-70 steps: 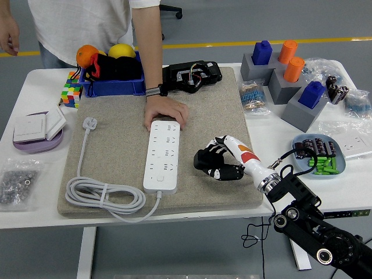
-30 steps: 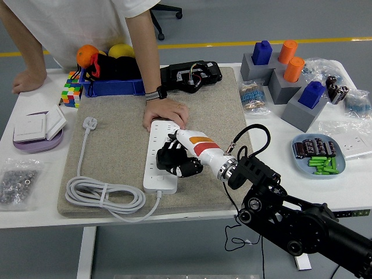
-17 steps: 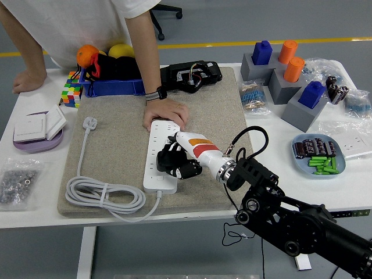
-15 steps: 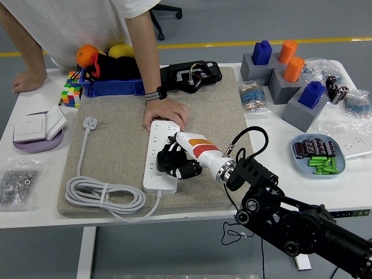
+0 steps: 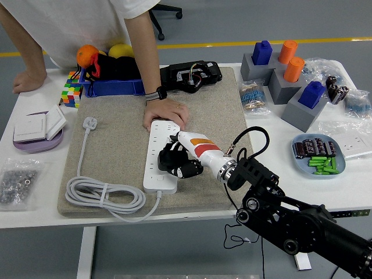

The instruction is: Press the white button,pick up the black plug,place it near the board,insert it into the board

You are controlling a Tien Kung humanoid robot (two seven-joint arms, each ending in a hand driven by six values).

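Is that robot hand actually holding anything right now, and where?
Yes. The right hand is curled over the power strip, gripping a black plug. A person's hand steadies the strip's far end.

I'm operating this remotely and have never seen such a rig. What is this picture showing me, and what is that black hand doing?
One camera sits high on the robot, looking down over a white table. The robot's right hand, black with five curled fingers, rests on the white power strip, holding a black plug. A person's hand steadies the strip's far end. The strip lies on a grey mat with its coiled cable and white plug. The left arm is out of view.
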